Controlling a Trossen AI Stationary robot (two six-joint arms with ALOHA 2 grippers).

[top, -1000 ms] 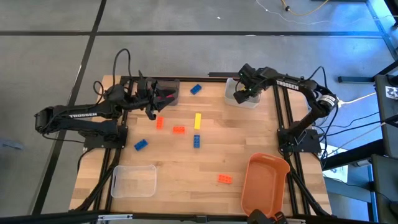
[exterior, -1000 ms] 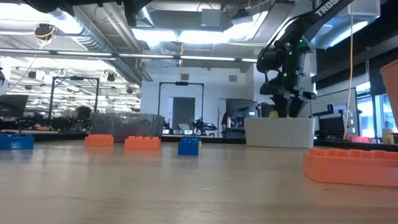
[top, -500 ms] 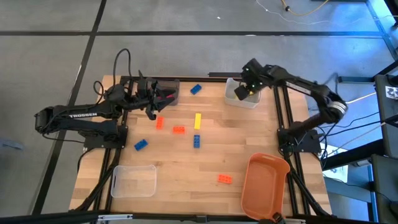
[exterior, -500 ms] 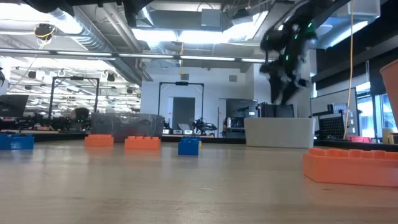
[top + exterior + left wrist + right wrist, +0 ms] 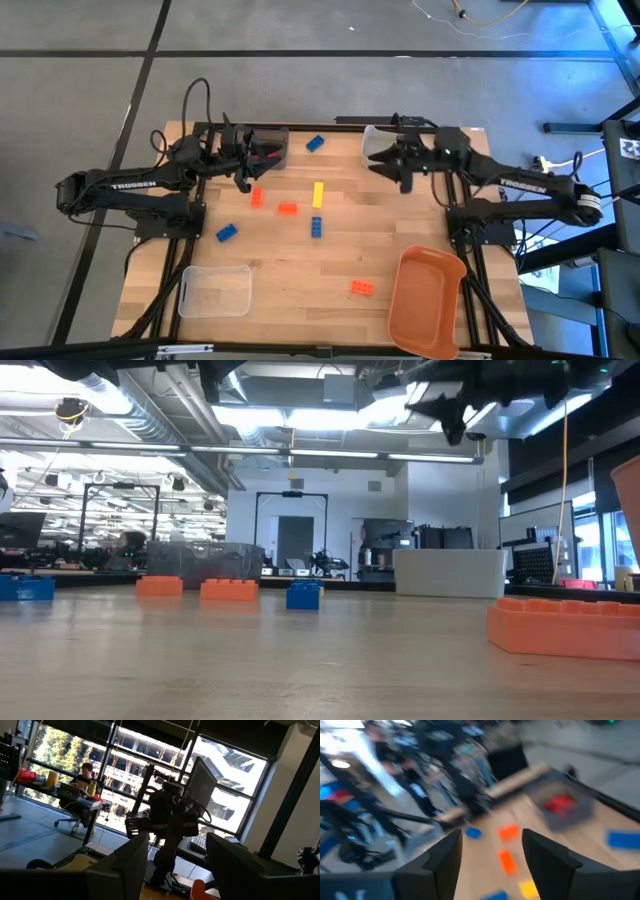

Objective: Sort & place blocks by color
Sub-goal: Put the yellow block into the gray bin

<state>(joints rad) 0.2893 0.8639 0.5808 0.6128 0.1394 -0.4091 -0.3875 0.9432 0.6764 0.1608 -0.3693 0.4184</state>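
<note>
While studded plastic blocks (image 5: 317, 193) dot the frame's centre on the wood-grain table (image 5: 400, 215), the right gripper (image 5: 386, 165) hovers upper right, jaws apart and empty; left gripper (image 5: 243, 181) upper left, jaws parted.

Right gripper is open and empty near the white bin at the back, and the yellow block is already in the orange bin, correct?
Not quite. The yellow block lies on the table mid-board, not in the orange bin, as the high view shows. The rest holds: the right gripper is open, empty, beside the white bin.
</note>
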